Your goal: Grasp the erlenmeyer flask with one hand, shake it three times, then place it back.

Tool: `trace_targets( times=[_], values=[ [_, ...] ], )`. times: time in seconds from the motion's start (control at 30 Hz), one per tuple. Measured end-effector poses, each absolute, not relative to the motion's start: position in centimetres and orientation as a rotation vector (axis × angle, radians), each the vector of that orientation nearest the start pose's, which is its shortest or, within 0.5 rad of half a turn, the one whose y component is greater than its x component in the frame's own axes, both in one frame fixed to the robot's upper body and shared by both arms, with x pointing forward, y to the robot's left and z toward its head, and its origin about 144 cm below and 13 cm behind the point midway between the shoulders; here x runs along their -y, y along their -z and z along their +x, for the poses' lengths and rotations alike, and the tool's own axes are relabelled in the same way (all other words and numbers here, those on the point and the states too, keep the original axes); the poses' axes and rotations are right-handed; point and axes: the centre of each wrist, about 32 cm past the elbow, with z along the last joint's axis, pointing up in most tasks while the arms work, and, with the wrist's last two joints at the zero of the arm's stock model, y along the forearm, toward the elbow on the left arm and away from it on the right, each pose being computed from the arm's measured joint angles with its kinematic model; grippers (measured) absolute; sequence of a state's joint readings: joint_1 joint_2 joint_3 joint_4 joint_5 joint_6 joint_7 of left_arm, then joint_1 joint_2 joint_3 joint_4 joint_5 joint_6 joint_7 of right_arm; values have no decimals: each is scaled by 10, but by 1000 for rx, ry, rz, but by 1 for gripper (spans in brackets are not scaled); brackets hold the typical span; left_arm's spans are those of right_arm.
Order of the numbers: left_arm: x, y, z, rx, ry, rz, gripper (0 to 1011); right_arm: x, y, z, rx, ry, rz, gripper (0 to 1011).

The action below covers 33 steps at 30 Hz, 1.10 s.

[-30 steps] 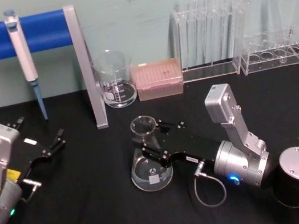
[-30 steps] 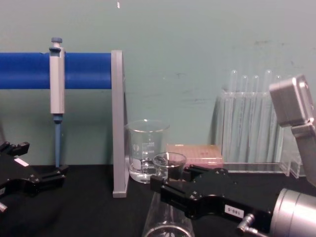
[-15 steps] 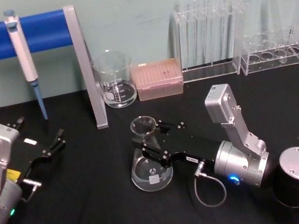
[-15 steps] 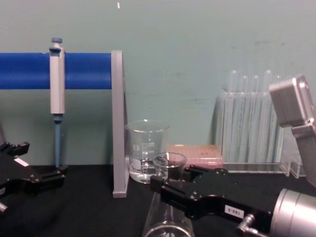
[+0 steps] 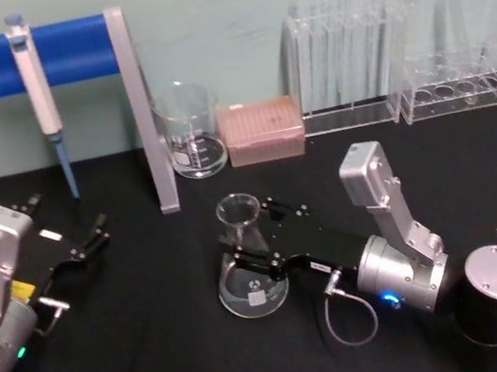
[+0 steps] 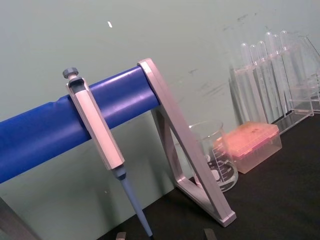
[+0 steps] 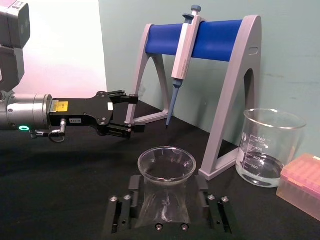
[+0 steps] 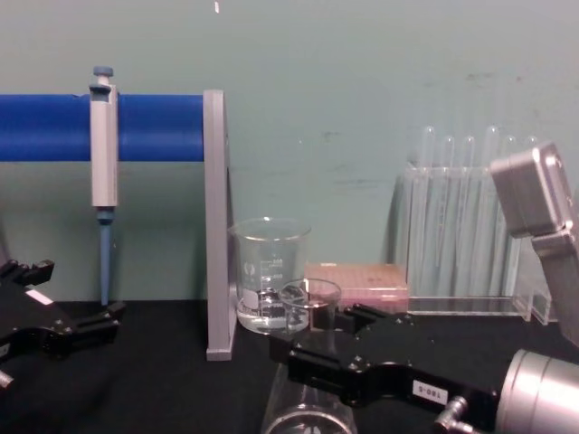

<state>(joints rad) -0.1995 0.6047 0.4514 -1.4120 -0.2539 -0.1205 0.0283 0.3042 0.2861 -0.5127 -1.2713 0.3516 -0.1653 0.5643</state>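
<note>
Two black fingers [image 7: 202, 195] of our right gripper [image 5: 245, 247] sit on either side of the erlenmeyer flask [image 5: 249, 268], at its thin neck. In the right wrist view the neck sits loose in the gap between them, so we think they are opening to let go of the glass.

Our flask stands upright near the middle of the bench [image 5: 163, 355], with its wide round bottom on the black top. Its long line runs straight up and down, and our right arm comes at it from the side, lying low and flat. So the fingers cross the neck sideways, just under the flared rim [image 8: 309, 293].

Our left gripper [image 5: 86, 246] waits well apart on the left side of the bench, with its fingers wide apart and nothing in them. Our right one is the nearer hand by far.

Next we think our right gripper will finish opening and leave the flask standing, with the beaker [image 5: 190, 130] and the grey stand leg [image 5: 141, 109] near behind it
</note>
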Motion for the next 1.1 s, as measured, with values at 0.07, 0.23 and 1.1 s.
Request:
trace_targets(
  times=[0.07,0.23,1.1],
  values=[
    [-310,-1140,489,285,-1248,304,1001,191,-1124,516,43,620,-22,717],
    [-310,-1140,489,285,-1248,304,1001,191,-1124,516,43,620,-21,866],
    [-310,-1140,489,285,-1248,304,1001,191,-1124,516,45,619,-17,1003]
  ],
)
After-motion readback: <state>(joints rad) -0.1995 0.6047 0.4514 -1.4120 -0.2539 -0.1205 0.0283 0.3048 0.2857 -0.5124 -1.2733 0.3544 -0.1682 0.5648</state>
